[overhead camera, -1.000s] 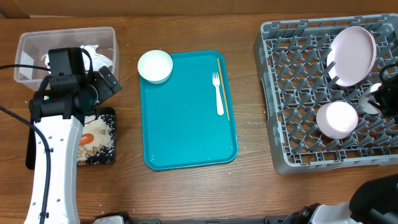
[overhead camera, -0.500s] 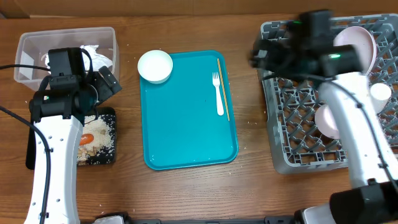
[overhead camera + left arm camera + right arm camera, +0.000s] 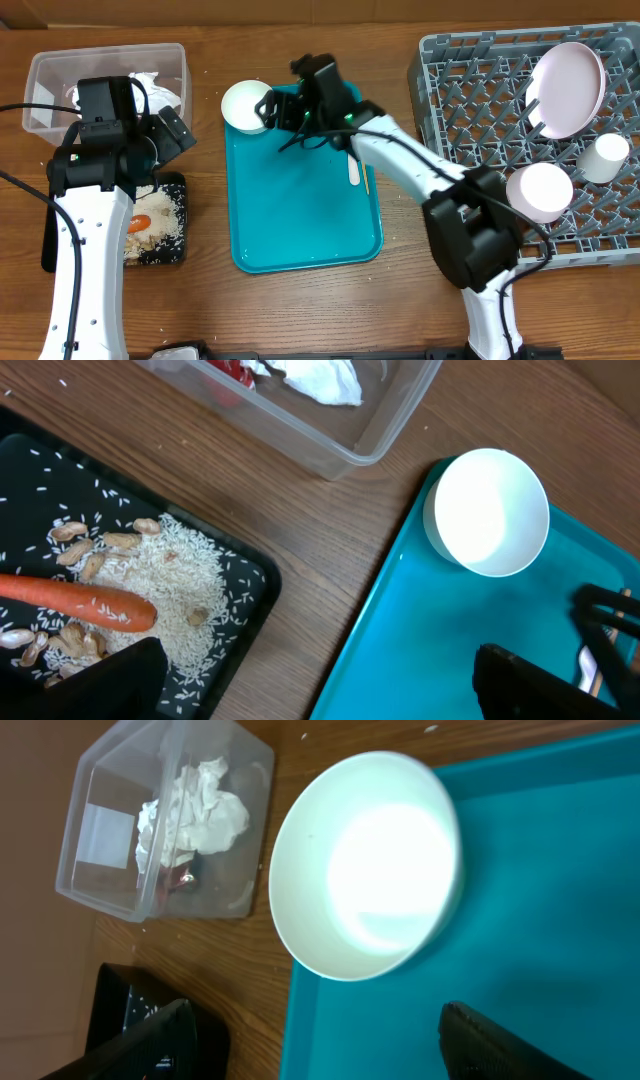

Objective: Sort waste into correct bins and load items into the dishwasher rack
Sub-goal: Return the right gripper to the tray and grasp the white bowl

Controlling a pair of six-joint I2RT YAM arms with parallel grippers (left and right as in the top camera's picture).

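A white bowl sits on the top left corner of the teal tray. My right gripper hovers open just to its right, nothing between its fingers. In the right wrist view the bowl lies beyond the open right gripper. The white fork lies on the tray, partly under the right arm. The grey rack holds a plate, a cup and an upturned bowl. My left gripper hangs open between the clear tub and the black tray, which holds the carrot, nuts and rice.
Crumpled white paper lies in the clear tub. A thin stick lies beside the fork. In the left wrist view the carrot rests on rice in the black tray, with the bowl on the teal tray.
The right gripper let go of the cup in the rack and swung left across the table to the bowl on the teal tray. The left arm has not moved.
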